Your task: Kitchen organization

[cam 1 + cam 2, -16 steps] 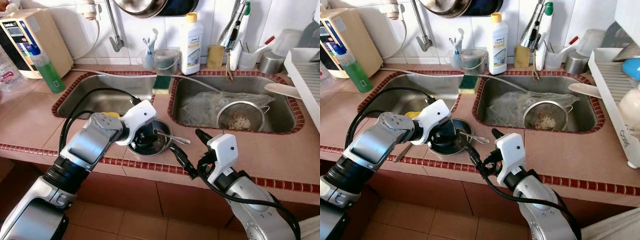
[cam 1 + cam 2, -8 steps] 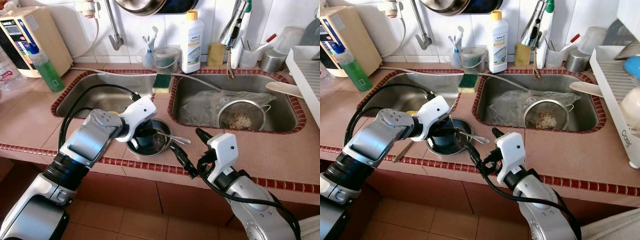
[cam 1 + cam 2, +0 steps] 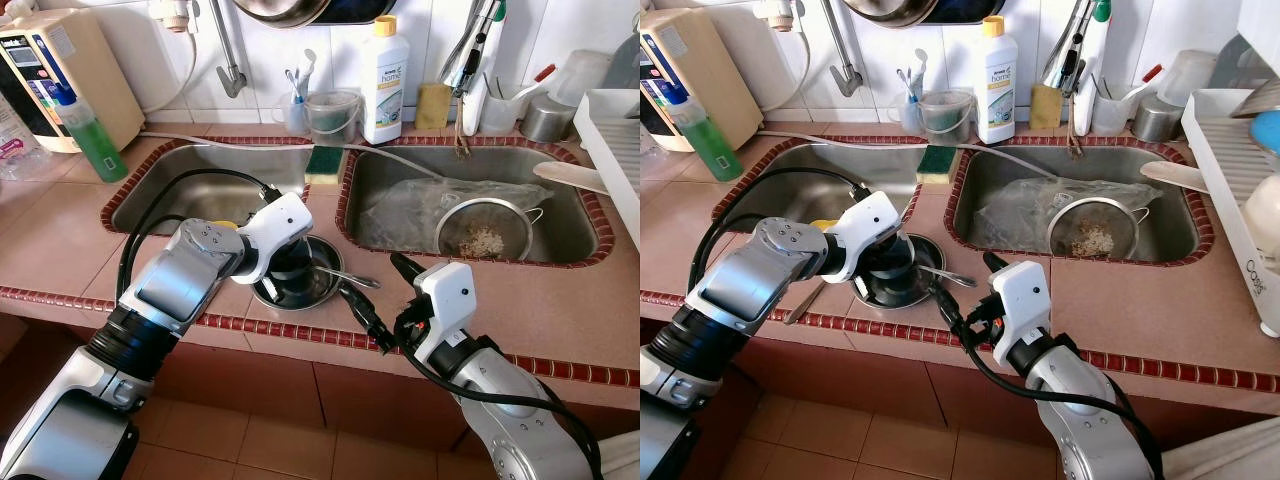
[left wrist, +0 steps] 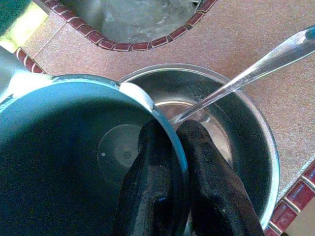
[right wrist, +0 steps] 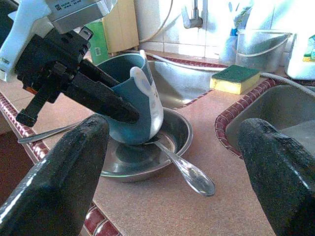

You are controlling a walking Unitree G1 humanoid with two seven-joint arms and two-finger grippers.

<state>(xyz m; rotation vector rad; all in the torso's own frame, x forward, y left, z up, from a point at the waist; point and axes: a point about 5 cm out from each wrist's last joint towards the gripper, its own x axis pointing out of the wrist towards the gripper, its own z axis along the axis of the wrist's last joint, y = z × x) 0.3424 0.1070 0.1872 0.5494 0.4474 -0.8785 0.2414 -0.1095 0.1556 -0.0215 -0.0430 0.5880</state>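
left gripper [image 4: 172,162] pinches the teal cup's [image 5: 135,101] rim, tilting it from the steel bowl [image 5: 170,147]; at four o'clock, right gripper [image 3: 372,300] waits spread wide, empty.

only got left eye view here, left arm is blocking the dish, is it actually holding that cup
Observer: Yes. In the left wrist view the left gripper is shut on the teal cup, one finger inside its wall and one outside.
Operator: cup upright?
Observer: No. The right wrist view shows it tilted, its base in the steel bowl.
Operator: and the spoon
Observer: The spoon lies with its bowl end under the cup and its handle over the steel bowl's rim.
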